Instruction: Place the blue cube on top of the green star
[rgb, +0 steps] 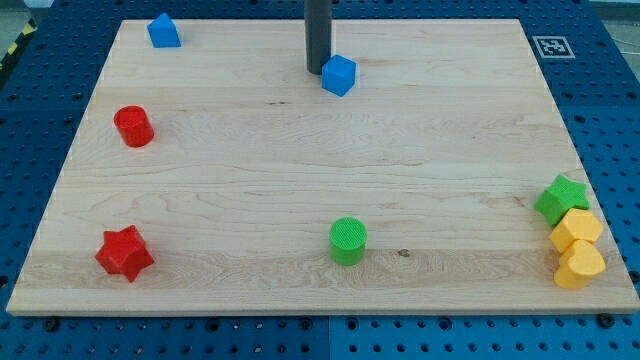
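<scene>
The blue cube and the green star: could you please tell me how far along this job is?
Done: nothing; the blue cube sits near the wooden board's top edge. In hand: my tip is at the cube's left side. Left: pushing it to the green star at the view's right.

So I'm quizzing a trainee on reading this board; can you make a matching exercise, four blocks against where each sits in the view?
Blocks:
1. blue cube
2. green star
3. red star
4. green cylinder

Places:
A. bottom left corner area
B. right edge, just above two yellow blocks
C. top middle, just right of my tip
D. bottom middle

Pairs: 1-C, 2-B, 3-A, 4-D
</scene>
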